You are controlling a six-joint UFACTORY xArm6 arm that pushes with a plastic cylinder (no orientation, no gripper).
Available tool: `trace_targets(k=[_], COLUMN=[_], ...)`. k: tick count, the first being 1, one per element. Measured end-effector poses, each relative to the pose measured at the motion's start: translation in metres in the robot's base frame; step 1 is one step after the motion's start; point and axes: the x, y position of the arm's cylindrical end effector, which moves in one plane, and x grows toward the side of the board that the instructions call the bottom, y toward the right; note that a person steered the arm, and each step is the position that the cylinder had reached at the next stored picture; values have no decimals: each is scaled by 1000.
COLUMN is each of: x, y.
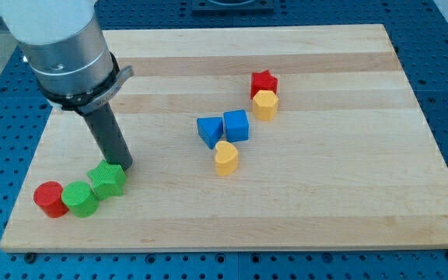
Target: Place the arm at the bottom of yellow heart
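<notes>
My tip (123, 166) rests on the wooden bench (348, 210) at the view's left, touching or just beside the upper edge of the green star (107, 180). There are no fingers on this arm, only the straight dark rod, so nothing is held. The green star sits in a row with a green cylinder (79, 199) and a red cylinder (50, 199), which run toward the view's bottom left. The yellow heart (226, 158) lies near the bench's middle, well apart from my tip and to the view's right of it, just below a blue triangular block (208, 131) and a blue cube (236, 125). Further toward the view's upper right, a red star (264, 82) touches a yellow hexagonal block (265, 104) below it.
</notes>
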Motion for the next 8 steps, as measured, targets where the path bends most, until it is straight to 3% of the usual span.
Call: trace_targets(k=[3,8], x=[7,7], y=[1,95])
